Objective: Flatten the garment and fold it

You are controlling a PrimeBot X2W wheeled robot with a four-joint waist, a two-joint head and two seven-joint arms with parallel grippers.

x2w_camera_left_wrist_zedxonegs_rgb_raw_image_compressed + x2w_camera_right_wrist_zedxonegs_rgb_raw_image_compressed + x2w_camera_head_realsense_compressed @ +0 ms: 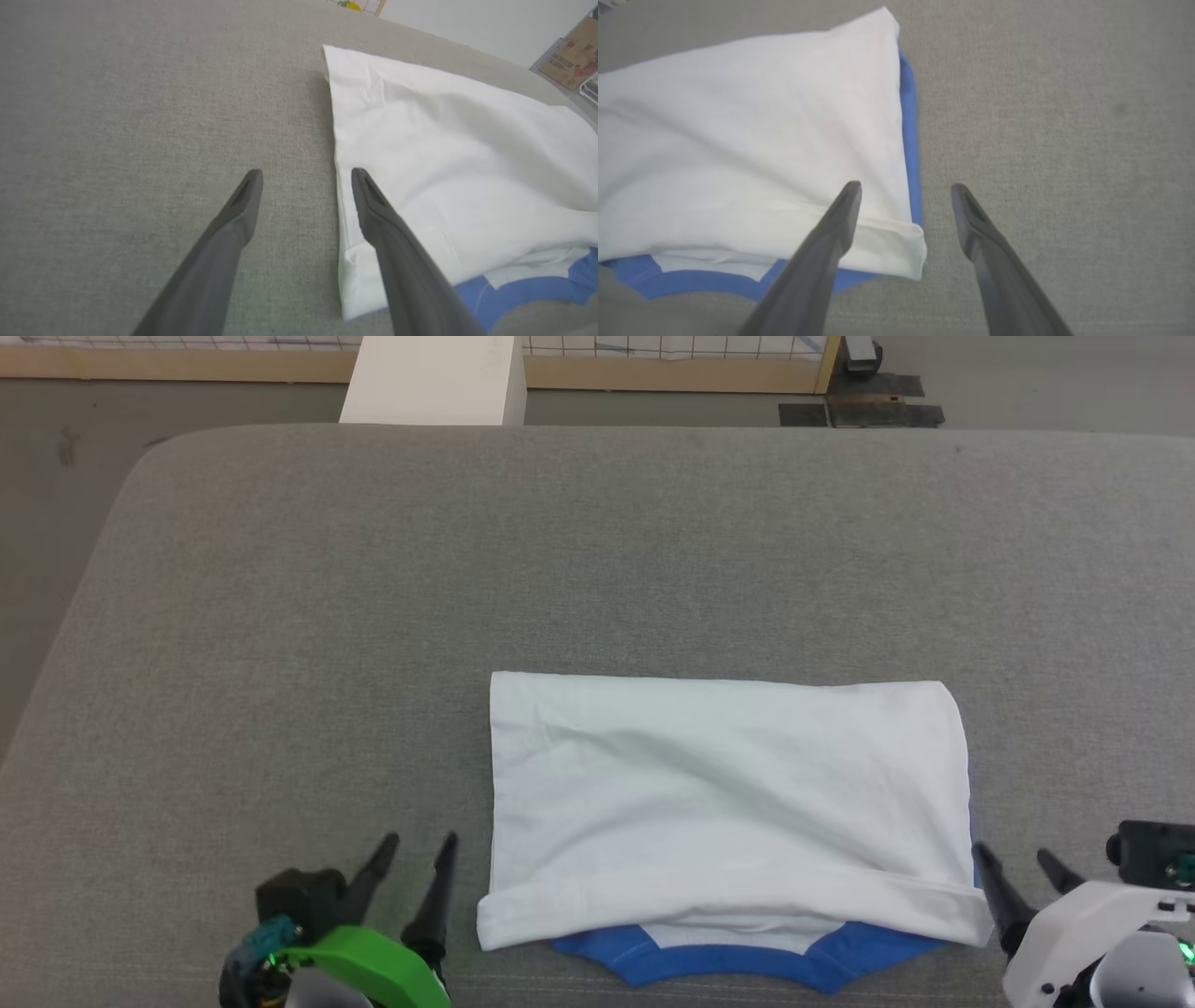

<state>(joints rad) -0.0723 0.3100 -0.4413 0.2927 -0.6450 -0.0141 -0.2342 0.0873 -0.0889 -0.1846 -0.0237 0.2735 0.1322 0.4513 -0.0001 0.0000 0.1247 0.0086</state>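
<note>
Off the garment's (728,784) near corners — left gripper (420,842), right gripper (1011,852) gape empty; grey surface (597,551) beyond.

We can read no text, label, brand or number in these views. Past the far side of the garment (467,154), in the left wrist view, a brown cardboard box (572,58) carries dark printed lines and a reddish graphic, but the print is too small and blurred for us to make out.

The head camera looks down from high. Wrist cameras look close along the left claw (306,171) and right claw (905,185), sharing the shirt (728,784).
</note>
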